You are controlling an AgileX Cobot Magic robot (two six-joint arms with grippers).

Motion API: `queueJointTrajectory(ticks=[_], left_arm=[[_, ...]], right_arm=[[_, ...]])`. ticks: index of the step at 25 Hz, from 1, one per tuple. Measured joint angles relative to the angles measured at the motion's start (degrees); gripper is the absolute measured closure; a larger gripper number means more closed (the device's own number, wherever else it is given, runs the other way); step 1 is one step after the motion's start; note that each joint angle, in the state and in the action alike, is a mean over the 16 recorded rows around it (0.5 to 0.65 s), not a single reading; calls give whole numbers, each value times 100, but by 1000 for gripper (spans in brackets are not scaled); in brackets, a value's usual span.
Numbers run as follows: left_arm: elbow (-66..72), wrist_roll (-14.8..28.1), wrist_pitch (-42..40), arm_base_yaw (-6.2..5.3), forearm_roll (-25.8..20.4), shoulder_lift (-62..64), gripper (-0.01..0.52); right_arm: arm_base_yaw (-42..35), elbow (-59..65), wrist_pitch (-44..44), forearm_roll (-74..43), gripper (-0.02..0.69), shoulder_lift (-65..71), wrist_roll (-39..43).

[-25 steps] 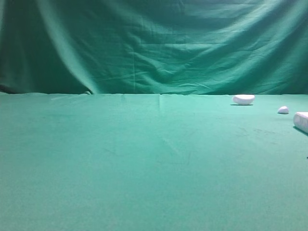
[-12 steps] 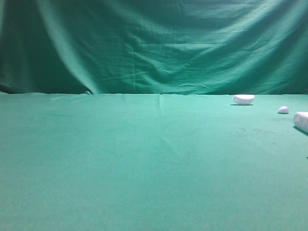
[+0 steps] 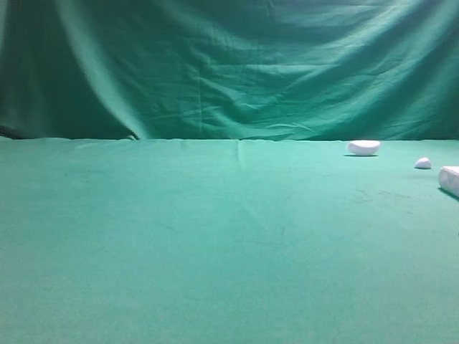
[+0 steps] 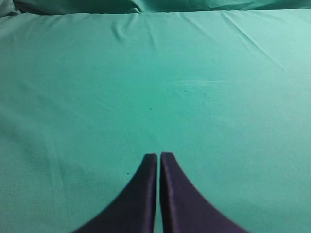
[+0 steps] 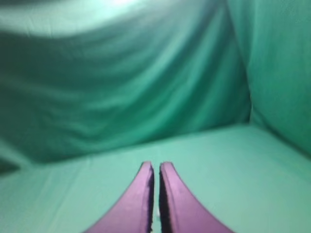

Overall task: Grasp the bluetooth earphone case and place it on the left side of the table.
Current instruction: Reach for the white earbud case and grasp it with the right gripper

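Note:
The white bluetooth earphone case [image 3: 450, 179] lies on the green table [image 3: 215, 236] at the far right edge of the exterior view, partly cut off. Neither gripper shows in that view. In the left wrist view my left gripper [image 4: 159, 155] is shut and empty over bare green cloth. In the right wrist view my right gripper [image 5: 155, 165] is shut and empty, facing the green backdrop with a small white thing on the cloth showing between the fingertips. The case shows in neither wrist view.
A flatter white half-oval piece [image 3: 363, 147] lies at the back right near the table's far edge. A tiny white pebble-like piece [image 3: 422, 163] lies between it and the case. A green draped backdrop [image 3: 229, 64] hangs behind the table.

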Motion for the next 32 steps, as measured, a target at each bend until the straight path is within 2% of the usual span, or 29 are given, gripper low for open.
queueJointTrajectory(ticks=[10, 21, 25, 32], left_arm=[[0, 0, 0, 0, 0, 0, 514], [0, 0, 0, 0, 0, 0, 514], [0, 0, 0, 0, 0, 0, 514], [0, 0, 0, 0, 0, 0, 514]], right_arm=[[102, -1518, 1734, -188, 665, 2598, -165], [903, -2930, 3201, -643, 645, 5247, -97], [1156, -3335, 3279, -818, 562, 6105, -20], [1259, -3831, 3087, -963, 314, 7308, 47]])
